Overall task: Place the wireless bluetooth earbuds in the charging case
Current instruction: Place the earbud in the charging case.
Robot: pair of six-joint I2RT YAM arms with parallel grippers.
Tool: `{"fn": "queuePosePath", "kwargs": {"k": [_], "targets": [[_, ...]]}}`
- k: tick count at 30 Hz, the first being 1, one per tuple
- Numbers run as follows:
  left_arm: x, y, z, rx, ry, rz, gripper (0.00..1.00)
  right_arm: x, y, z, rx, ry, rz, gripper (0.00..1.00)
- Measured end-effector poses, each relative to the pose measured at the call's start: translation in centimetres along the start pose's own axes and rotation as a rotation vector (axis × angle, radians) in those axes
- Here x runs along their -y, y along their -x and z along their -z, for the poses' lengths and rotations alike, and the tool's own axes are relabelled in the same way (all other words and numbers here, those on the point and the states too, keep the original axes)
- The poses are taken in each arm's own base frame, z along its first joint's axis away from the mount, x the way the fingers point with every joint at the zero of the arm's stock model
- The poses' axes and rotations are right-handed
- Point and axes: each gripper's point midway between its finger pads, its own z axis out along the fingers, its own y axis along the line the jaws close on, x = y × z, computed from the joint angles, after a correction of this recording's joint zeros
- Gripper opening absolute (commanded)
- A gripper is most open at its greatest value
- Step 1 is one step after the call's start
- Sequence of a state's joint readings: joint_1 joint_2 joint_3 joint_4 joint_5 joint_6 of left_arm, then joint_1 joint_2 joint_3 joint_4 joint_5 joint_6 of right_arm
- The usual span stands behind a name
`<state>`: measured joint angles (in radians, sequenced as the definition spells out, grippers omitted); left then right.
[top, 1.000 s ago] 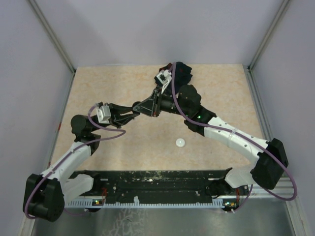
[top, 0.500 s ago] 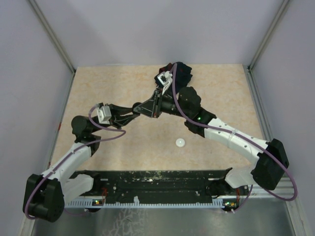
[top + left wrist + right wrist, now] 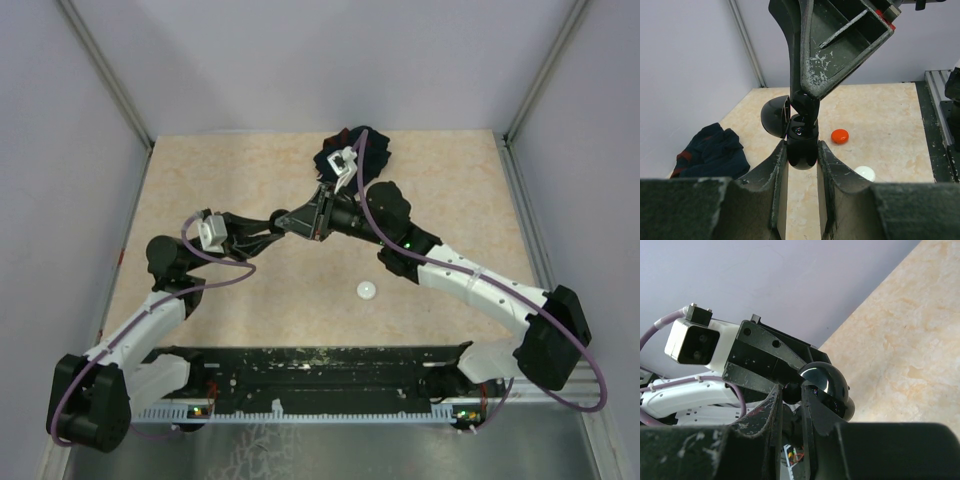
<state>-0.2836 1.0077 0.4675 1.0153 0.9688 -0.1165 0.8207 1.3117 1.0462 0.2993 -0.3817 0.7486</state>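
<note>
The left gripper (image 3: 802, 150) pinches the charging case (image 3: 801, 161) by its lower half, one finger on each flank. The case is black, glossy and round, and it is held above the table (image 3: 220, 170), slightly toward 11 o'clock from the table's centre in the overhead view. Its lid (image 3: 774, 119) stands open, hinged over toward 10 o'clock in the left wrist view.

The right gripper (image 3: 805, 111) comes down from 12 o'clock in that view. Its fingers are nearly closed and their tips sit in the open mouth of the case. Black tips against a black shell hide whatever lies between them, so I cannot tell whether an earbud is there or already seated inside.

The case's shell shows only reflections, and neither wrist view shows any lettering that can be read. The scuffed grey pads of both tools are likewise bare.

In the left wrist view, an orange-red puck (image 3: 840, 135) lies on the table at 3 o'clock from the case, well apart from it. A white puck (image 3: 865, 173) lies at about 4 o'clock. A crumpled dark navy cloth (image 3: 712, 152) with a little red in its folds lies at 9 o'clock. In the overhead view the cloth is at the table's 12 o'clock edge, partly under the right arm.
</note>
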Motion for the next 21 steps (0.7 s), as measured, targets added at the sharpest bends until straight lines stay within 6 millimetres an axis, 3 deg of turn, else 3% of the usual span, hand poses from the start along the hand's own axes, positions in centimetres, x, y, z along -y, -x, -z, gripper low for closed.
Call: {"fn": "queuePosePath", "kwargs": {"k": [21], "targets": [[-0.35,-0.20,0.12,-0.009,0.029,0.015,0.00,0.69,0.26,-0.01,0.023,-0.051,-0.073,0.12]]}}
